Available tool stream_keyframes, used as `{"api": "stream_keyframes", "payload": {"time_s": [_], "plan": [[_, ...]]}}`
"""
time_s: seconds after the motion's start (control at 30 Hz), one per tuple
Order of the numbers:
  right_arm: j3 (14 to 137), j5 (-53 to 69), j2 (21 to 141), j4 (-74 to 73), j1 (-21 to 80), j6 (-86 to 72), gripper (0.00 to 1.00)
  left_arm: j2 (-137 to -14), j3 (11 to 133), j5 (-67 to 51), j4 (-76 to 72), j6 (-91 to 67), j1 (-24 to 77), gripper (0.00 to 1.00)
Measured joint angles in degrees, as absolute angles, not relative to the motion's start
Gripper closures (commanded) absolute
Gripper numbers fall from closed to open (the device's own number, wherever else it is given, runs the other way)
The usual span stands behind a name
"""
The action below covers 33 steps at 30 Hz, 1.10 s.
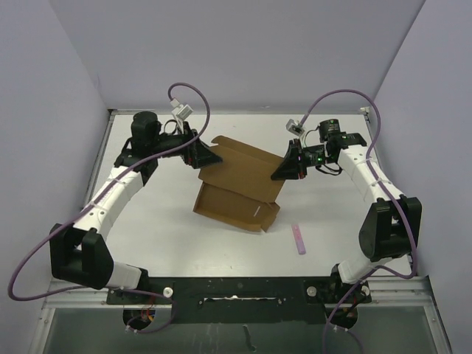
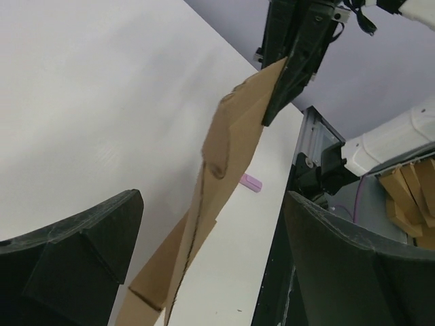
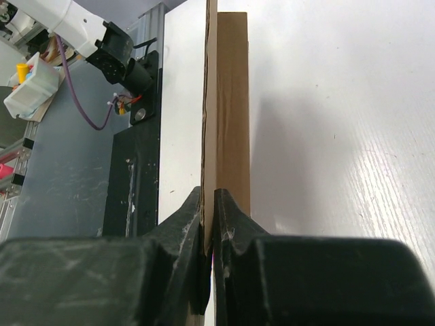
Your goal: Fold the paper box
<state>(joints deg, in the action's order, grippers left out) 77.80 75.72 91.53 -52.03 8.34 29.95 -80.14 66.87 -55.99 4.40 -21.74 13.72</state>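
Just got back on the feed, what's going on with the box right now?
The right hand is shut on one edge of the box and holds that side up. The left hand is open, with its fingers on either side of the opposite edge, not gripping. The box is only partly folded, and its near part hangs above the table. A pink stick lies untouched beside it.

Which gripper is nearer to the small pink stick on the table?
Right. The right gripper, shut on the paper box edge, is just behind the pink stick. The left gripper, open, is at the box's other side, farther away.
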Motion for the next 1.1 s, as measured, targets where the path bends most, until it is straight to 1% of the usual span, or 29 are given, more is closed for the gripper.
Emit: {"api": "stream_keyframes", "payload": {"time_s": [0.03,0.07,0.2,0.27,0.3,0.4,0.43,0.5,0.53,0.6,0.63,0.7,0.73,0.83,0.87,0.9,1.0,1.1], "plan": [[77.80,75.72,91.64,-52.38,8.34,30.30,1.00,-80.47,66.87,-56.38,3.62,-21.63,14.63,0.23],[77.80,75.72,91.68,-52.66,8.34,30.72,1.00,-80.73,66.87,-56.69,3.01,-21.54,15.40,0.29],[77.82,75.81,91.70,-53.69,8.34,32.08,1.00,-82.50,66.98,-58.30,0.80,-20.84,17.85,0.56],[77.89,75.85,91.72,-54.15,8.34,32.69,1.00,-84.31,67.35,-59.51,0.25,-20.47,18.06,0.73],[77.95,75.85,91.72,-54.39,8.36,32.97,1.00,-84.95,67.35,-59.90,0.10,-20.62,18.02,0.80],[78.46,75.77,91.81,-55.22,8.58,33.95,1.00,-86.63,67.35,-61.47,-0.69,-21.19,17.87,0.97],[78.61,75.57,91.90,-55.40,8.64,34.22,1.00,-86.89,67.35,-62.26,-1.28,-21.76,17.76,1.00],[78.85,75.57,92.36,-55.57,8.67,34.54,0.99,-87.05,67.31,-64.58,-3.38,-23.35,17.41,1.00],[78.94,75.77,92.66,-55.55,8.67,34.70,0.95,-87.05,67.22,-65.89,-5.28,-24.47,17.26,1.00],[79.05,76.40,92.95,-55.55,8.71,34.89,0.84,-87.05,66.63,-67.05,-8.88,-26.92,16.97,1.00],[79.09,76.77,92.99,-55.57,8.75,35.05,0.75,-87.05,66.04,-67.59,-11.00,-28.36,16.75,1.00],[79.35,76.77,92.99,-55.81,9.06,35.55,0.63,-87.02,64.42,-67.92,-15.70,-31.27,16.08,1.00],[79.37,76.71,92.99,-55.90,9.06,35.75,0.58,-86.96,63.42,-67.83,-18.28,-32.62,15.46,1.00],[79.37,76.31,92.99,-56.07,8.82,36.47,0.48,-86.91,60.16,-67.33,-25.08,-36.40,12.84,1.00],[79.37,76.12,92.99,-56.03,8.58,36.77,0.43,-86.80,58.81,-66.98,-27.35,-37.65,11.86,1.00],[79.35,75.94,92.97,-55.96,8.10,37.01,0.41,-86.63,57.36,-66.46,-29.39,-38.94,10.76,1.00],[77.58,75.46,91.90,-53.45,5.50,36.75,0.41,-85.78,52.90,-64.05,-34.13,-41.91,7.70,1.00],[70.70,73.47,88.16,-45.52,2.74,32.88,0.43,-84.51,49.71,-60.55,-35.62,-42.70,6.00,1.00]]}}
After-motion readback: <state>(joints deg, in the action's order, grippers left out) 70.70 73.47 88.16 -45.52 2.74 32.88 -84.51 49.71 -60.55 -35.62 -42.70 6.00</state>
